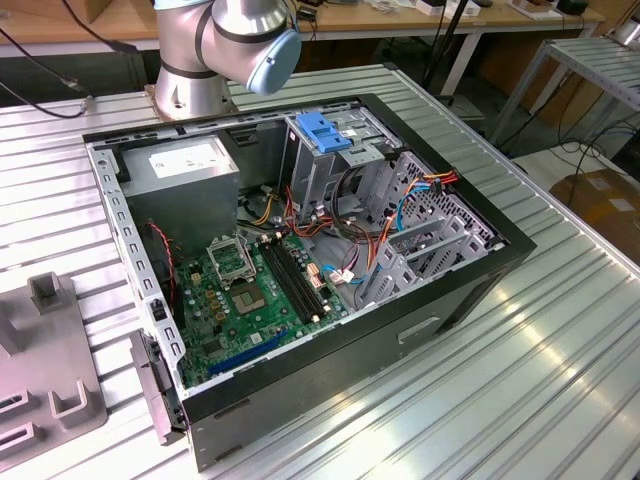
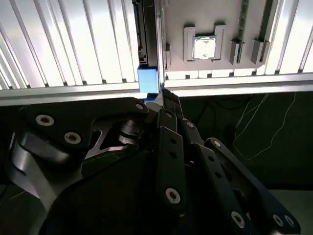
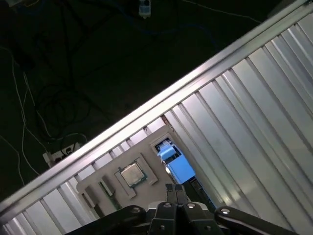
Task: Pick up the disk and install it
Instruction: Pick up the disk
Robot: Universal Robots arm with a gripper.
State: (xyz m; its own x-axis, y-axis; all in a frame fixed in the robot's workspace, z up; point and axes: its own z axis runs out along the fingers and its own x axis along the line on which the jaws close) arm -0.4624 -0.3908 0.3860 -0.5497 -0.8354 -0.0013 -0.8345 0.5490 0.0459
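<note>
The disk [image 2: 146, 39] stands on edge at the side of a grey fixture plate [image 2: 176, 14], seen as a thin dark slab ending in a blue plastic tab [image 2: 148, 81]. In the first wrist view the blue tab [image 3: 177, 167] sits at the plate's [image 3: 146, 161] corner, and the dark body runs on under the gripper. My gripper [image 2: 164, 95] hovers close beside the blue tab, its black fingers drawn together with nothing between them. The tips [image 3: 173, 188] sit just short of the tab. The open computer case [image 1: 350, 250] lies on the ribbed table.
A processor chip [image 2: 204, 48] rests in the fixture plate. The table's edge rail [image 2: 220, 88] runs right by the disk, with dark floor and cables beyond. Inside the case are a drive cage with a blue handle [image 1: 325, 130] and a grey power supply [image 1: 185, 165]. The arm's base [image 1: 215, 50] stands behind it.
</note>
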